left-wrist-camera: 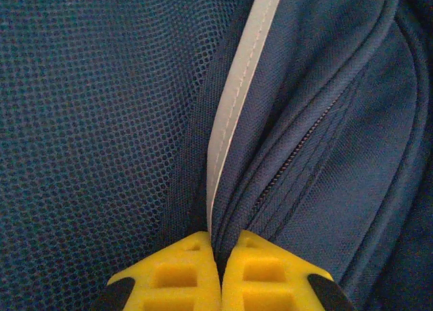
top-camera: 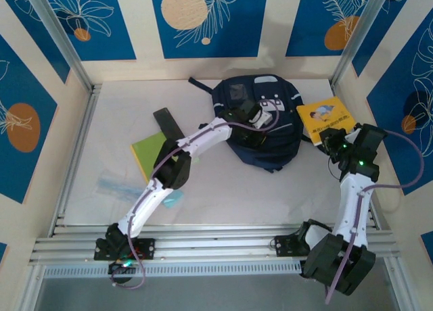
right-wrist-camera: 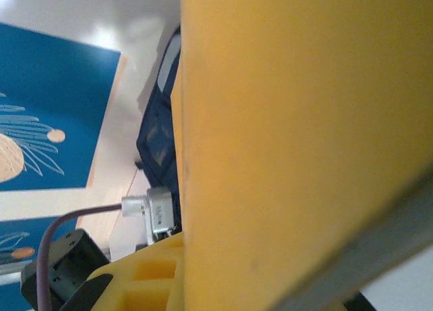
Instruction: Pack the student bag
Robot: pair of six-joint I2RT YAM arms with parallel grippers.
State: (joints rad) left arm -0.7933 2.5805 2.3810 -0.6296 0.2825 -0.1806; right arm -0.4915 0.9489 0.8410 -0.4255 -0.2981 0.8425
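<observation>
A big dark blue cloth student bag with black straps and thin pale grey stripes lies on the white surface. It is at the far side, about in the middle, and it is the biggest thing there.

The left arm reaches across from the near left, and the left tool is on top of the bag. In the left wrist view the bag is very close: blue netting on the left, a pale grey stripe down the middle and a zip on the right. The left tool has its two yellow fingers pressed together. A fold of the bag by the grey stripe runs down between them, so it is pinching the bag.

A yellow book with a picture on its cover is just to the right of the bag. The right tool is at the book's near edge. In the right wrist view one yellow finger lies flat against the yellow book. The other finger is hidden behind it, and the tool is closed on the book. The bag is behind.

To the left of the bag lie a flat black oblong thing and a green notebook, touching each other. Nearer and further left is a clear plastic packet.
</observation>
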